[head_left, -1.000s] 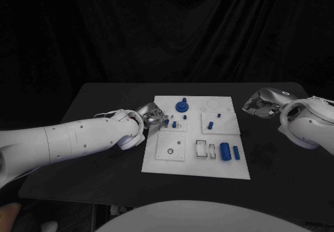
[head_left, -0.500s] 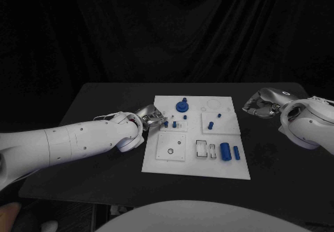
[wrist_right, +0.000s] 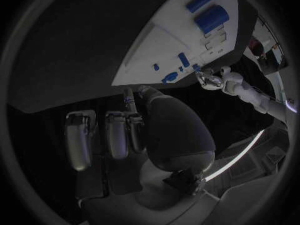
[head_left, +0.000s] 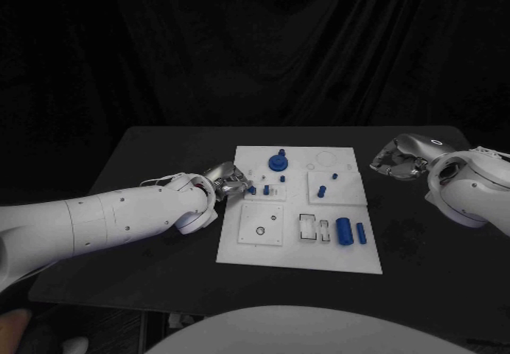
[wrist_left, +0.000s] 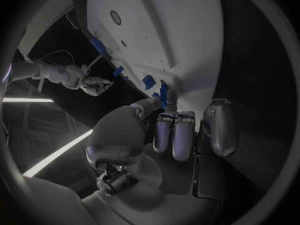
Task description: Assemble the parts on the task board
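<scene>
The white task board (head_left: 255,247) lies in the middle of the black table. My left hand (head_left: 226,179) is at the board's left edge, and its thumb and a finger pinch a small blue peg (head_left: 250,189) just over the board. In the left wrist view that peg (wrist_left: 164,95) sits between the fingertips. Beside it another short peg (head_left: 266,189) stands in the board. A blue round piece with a knob (head_left: 278,162) stands at the far side. My right hand (head_left: 394,161) hovers off the board's right edge, fingers curled in on nothing.
A thick blue cylinder (head_left: 344,230) and a thinner one (head_left: 361,233) lie at the board's near right. Two small blue pegs (head_left: 321,192) stand on the right middle square. Bare black table (head_left: 159,155) surrounds the board.
My left hand has shifted slightly toward the board's left edge with the peg. The right hand has not moved.
</scene>
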`<state>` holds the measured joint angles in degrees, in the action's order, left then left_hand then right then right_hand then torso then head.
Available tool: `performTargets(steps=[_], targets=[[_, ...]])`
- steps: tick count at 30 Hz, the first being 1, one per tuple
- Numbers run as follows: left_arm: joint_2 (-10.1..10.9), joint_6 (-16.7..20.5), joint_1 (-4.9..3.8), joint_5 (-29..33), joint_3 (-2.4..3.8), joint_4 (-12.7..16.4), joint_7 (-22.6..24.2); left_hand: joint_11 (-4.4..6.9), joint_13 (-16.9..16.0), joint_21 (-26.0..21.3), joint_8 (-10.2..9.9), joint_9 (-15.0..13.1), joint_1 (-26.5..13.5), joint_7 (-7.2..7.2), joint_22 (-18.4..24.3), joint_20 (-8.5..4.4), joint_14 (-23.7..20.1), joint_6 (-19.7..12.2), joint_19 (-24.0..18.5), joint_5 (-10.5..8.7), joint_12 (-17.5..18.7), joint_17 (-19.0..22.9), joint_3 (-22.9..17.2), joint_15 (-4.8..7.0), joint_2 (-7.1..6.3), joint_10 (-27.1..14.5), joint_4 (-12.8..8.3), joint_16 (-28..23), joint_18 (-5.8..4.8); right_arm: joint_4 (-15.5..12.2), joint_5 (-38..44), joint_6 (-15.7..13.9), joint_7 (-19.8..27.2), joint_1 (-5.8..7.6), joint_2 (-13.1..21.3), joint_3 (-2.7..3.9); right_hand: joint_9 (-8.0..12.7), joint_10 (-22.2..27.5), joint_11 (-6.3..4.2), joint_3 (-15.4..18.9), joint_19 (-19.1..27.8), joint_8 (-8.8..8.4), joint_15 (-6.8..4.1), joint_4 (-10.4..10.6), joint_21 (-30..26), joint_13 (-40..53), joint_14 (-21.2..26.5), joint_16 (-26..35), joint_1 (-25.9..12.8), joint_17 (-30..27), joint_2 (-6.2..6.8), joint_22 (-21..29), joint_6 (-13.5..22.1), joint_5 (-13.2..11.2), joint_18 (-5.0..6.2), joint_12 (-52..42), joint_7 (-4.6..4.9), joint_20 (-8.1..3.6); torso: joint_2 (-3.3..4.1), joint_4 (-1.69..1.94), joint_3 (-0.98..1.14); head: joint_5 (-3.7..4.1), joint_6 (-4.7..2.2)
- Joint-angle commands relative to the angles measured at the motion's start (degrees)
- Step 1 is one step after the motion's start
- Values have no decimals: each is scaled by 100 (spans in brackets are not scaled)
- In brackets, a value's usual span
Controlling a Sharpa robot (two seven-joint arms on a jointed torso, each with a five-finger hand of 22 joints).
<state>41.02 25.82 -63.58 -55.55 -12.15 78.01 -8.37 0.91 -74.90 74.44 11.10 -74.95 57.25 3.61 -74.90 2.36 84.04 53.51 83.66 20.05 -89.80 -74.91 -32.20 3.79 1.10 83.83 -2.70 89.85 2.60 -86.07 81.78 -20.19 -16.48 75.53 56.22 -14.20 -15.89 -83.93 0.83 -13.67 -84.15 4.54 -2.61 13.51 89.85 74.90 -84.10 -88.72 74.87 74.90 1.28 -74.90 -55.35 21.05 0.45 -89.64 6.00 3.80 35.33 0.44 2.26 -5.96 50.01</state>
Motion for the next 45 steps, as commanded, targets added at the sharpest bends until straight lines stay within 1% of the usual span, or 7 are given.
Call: performTargets(steps=[1,24,30,33,39,41,45], targets=[[-10,-52,34,7,5,-4,149,22,-1510,-22,12,-18,-3,-56,-1029,-8,585,-13,-30,26,-20,-1485,-101,30,-1,617,-58,8,100,2,14,-22,-78,-2,4,3,8,-607,-16,-5,-558,-33,-37,-42,-25,1510,-544,36,28,1320,11,-1493,37,18,-32,-36,0,-32,1,-1,0,-25,-1],[-49,-55,155,7,5,-47,255,-4,-1510,-54,-32,-15,16,-25,-1024,6,567,-120,-53,-73,-20,-1445,-56,11,3,617,67,-5,103,16,14,15,-85,-4,-5,2,8,-607,-14,-9,-560,-31,-38,-42,-22,1510,-545,30,25,1327,12,-1495,34,20,-33,-36,1,-33,-1,0,-2,-26,-1],[-47,-104,162,7,5,-42,237,-33,-1510,-77,-83,27,-14,2,-1021,32,565,-172,-65,-320,-20,-1441,112,-16,-19,617,297,-6,106,14,14,45,-107,-4,4,2,8,-607,-13,-12,-556,-28,-37,-43,-28,1510,-544,35,23,1321,11,-1492,29,20,-31,-36,1,-34,-3,2,5,-17,-1],[-46,-127,164,7,5,-42,232,-69,-1510,-92,-134,86,-190,42,-1018,58,563,-191,-71,-708,-20,-1438,396,-49,-67,617,640,-7,106,19,14,56,-114,-4,6,2,8,-607,-13,-12,-556,-28,-37,-43,-28,1510,-544,35,23,1321,11,-1492,29,20,-31,-36,1,-34,1,-2,5,-27,-1],[-40,-157,169,7,5,-51,244,-82,-1510,-85,-167,139,-228,55,-1021,75,571,-179,-65,-851,-20,-1455,652,-61,-99,617,893,-1,106,25,14,68,-120,-4,5,2,8,-607,-13,-12,-556,-28,-37,-43,-28,1510,-544,35,23,1321,11,-1492,29,20,-31,-36,1,-34,4,-7,3,-49,-1],[-39,-165,170,7,5,-54,243,-105,-1510,-65,-175,178,-530,80,-1028,91,579,-122,-54,-986,-20,-1473,994,-83,-196,617,1266,4,100,26,14,72,-121,-4,5,2,8,-607,-13,-12,-556,-28,-37,-43,-28,1510,-544,35,23,1321,11,-1492,29,20,-31,-36,1,-34,4,-7,1,-52,-1],[-37,-179,172,7,5,-58,240,-99,-1510,-60,-185,198,-507,69,-1029,91,584,-109,-50,-995,-20,-1483,1134,-77,-195,617,1374,7,102,26,14,78,-123,-4,4,2,8,-607,-13,-12,-556,-28,-37,-43,-28,1510,-544,35,23,1321,11,-1492,29,20,-31,-36,1,-34,5,-2,-1,-55,-1]])
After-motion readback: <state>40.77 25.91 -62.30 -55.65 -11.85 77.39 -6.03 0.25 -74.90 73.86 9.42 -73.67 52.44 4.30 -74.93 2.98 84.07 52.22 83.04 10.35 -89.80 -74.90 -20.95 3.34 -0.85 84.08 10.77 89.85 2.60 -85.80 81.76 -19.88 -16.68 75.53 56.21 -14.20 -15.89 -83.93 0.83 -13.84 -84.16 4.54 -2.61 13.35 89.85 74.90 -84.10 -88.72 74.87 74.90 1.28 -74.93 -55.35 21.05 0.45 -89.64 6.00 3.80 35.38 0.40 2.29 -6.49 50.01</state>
